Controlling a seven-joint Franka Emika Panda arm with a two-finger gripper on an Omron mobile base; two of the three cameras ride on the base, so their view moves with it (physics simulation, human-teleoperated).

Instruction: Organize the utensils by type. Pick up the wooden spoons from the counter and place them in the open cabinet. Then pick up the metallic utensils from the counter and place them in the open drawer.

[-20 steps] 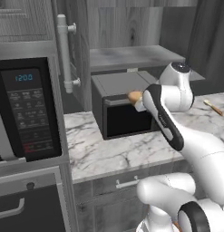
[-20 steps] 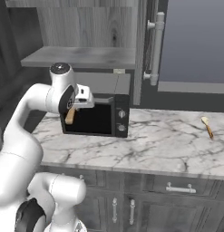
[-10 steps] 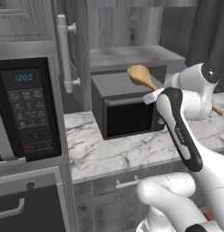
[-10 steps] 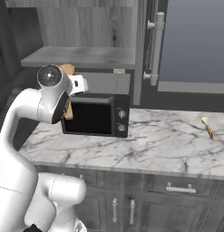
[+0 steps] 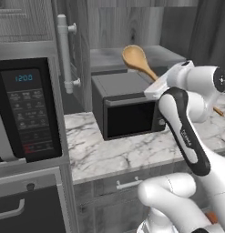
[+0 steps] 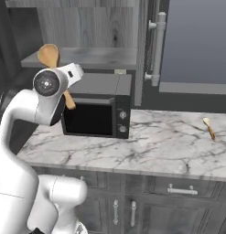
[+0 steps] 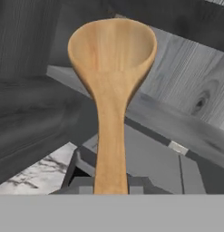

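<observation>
1. The long wooden spoon point(image 7: 111, 86) likely handles light and stiff, with a dry surface that grips well and is not fragile. Its length means the bowl end could swing or lever if the handle is pinched loosely.
2. Best hold judged: on the straight handle, around its middle, as now; the bowl is too wide and curved for the fingers.
3. The fingers point(image 7: 111, 189) are nearly closed, pinching the handle around its middle at bottom centre of the hand view.
4. Look: all tan, visible grain, round shallow bowl, neck tapering into a flat straight handle.
5. Position: the spoon is held up in the air, bowl uppermost, at upper centre of the left base view point(image 5: 136, 61) and upper left of the right base view point(image 6: 49, 55), in front of the open cabinet shelf point(image 6: 91, 57) and above the black microwave point(image 6: 98, 109).
6. A second, shorter wooden spoon point(image 6: 208, 127) lies on the marble bench point(image 6: 155, 146) at right, well apart.
</observation>
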